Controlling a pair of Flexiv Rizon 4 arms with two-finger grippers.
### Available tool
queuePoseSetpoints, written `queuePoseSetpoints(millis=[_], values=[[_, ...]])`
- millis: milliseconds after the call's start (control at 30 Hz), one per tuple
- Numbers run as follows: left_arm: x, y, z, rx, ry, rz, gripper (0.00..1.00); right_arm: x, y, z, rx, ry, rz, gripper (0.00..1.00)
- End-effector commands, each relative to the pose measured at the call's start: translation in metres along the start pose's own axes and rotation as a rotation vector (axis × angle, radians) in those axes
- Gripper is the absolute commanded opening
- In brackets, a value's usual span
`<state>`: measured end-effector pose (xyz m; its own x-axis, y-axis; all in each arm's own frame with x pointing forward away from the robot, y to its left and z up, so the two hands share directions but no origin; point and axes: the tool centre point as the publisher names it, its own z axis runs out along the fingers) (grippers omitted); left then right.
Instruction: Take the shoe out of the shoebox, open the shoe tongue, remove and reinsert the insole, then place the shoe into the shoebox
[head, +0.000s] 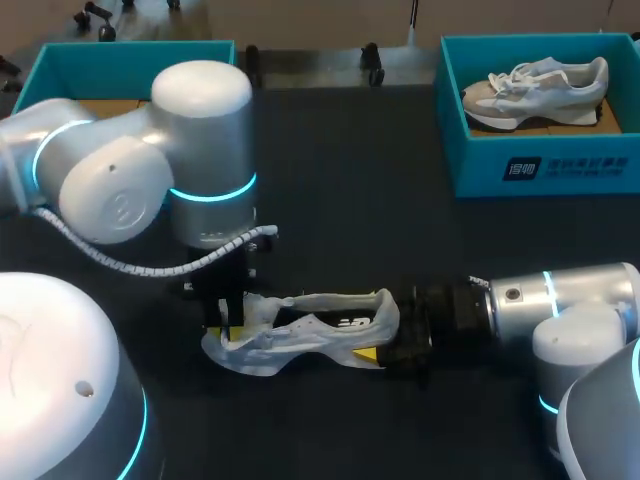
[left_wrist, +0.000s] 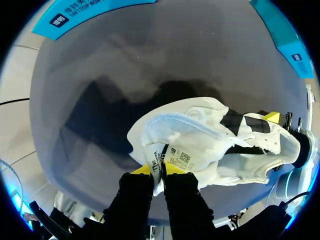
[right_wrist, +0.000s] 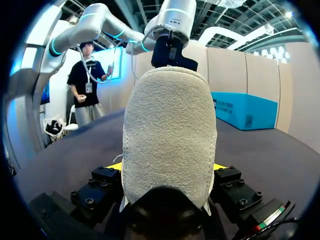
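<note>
the shoe (head: 300, 335) lies on the worktop (head: 350, 200) between my arms. my left pincer (left_wrist: 158, 172) is pinched shut on the tongue (left_wrist: 182, 159), and my right pincer (right_wrist: 167, 167) clamps the heel (right_wrist: 170, 125). i'd lift the tongue slowly toward the toe while the right holds firm, so the shoe doesn't drag.

A robotics lab: a left arm (head: 130, 170) and a right arm (head: 565, 300) flank a dark table (head: 340, 170) bearing two teal shoeboxes (head: 540, 170) (head: 50, 68).
</note>
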<state>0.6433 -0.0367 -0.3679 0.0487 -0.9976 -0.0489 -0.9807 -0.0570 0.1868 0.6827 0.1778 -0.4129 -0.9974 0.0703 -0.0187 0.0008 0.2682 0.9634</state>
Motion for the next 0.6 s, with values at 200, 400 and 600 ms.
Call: queuePoseSetpoints(millis=[200, 400, 600], values=[[-0.022, 0.007, -0.019, 0.039, 0.155, 0.019, 1.00, 0.000, 0.001, 0.001, 0.005, -0.001, 0.000, 0.00], [-0.018, 0.014, -0.069, 0.120, 0.224, 0.134, 1.00, 0.000, 0.001, 0.001, 0.005, -0.001, 0.000, 0.00], [0.000, 0.019, -0.117, 0.160, 0.281, 0.294, 1.00, 0.000, 0.001, 0.001, 0.005, -0.001, 0.000, 0.00]])
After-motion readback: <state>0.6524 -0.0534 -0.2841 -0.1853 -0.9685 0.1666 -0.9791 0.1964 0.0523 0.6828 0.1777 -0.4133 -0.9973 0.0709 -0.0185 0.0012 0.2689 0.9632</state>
